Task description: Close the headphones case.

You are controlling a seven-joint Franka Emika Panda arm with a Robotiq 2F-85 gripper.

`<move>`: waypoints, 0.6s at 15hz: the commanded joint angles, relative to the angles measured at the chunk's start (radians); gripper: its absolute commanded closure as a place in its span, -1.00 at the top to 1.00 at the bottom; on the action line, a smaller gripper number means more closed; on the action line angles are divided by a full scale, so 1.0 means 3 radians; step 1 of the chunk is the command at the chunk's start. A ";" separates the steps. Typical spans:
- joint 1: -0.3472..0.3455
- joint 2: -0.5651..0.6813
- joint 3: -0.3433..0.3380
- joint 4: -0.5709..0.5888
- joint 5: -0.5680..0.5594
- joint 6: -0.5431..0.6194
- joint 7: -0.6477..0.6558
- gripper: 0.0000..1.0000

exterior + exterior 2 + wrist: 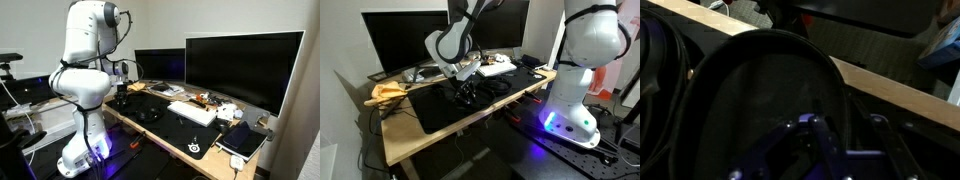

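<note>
The headphones case [765,90] is a black oval shell that fills most of the wrist view and lies on the black desk mat. In both exterior views it is a dark shape under the gripper [470,97], and its lid position cannot be told there. My gripper [848,135] hangs just above the case's near part. Its two dark fingers stand apart with the case's rim between them. In the exterior views the gripper [463,86] [121,96] points down at the mat near the desk's front edge.
Two monitors [240,62] stand at the back of the wooden desk [410,140]. A white keyboard [192,112], a dark tablet [243,140] and a yellow cloth [388,92] lie on it. Black headphones [660,60] lie beside the case.
</note>
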 commanded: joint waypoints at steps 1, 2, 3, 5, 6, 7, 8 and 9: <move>0.0076 -0.0016 -0.0035 -0.0004 -0.0110 0.0035 0.0173 -0.94; 0.0086 -0.0016 -0.0036 -0.0007 -0.0117 0.0040 0.0181 -1.00; 0.0092 -0.0014 -0.0037 -0.0008 -0.0120 0.0043 0.0183 -1.00; 0.0098 -0.0009 -0.0039 -0.0011 -0.0129 0.0046 0.0194 -1.00; 0.0102 -0.0011 -0.0039 -0.0014 -0.0136 0.0051 0.0210 -0.98; 0.0101 -0.0023 -0.0035 -0.0021 -0.0132 0.0056 0.0206 -0.98; 0.0101 -0.0049 -0.0028 -0.0036 -0.0124 0.0061 0.0199 -0.98; 0.0102 -0.0090 -0.0021 -0.0064 -0.0118 0.0077 0.0199 -0.98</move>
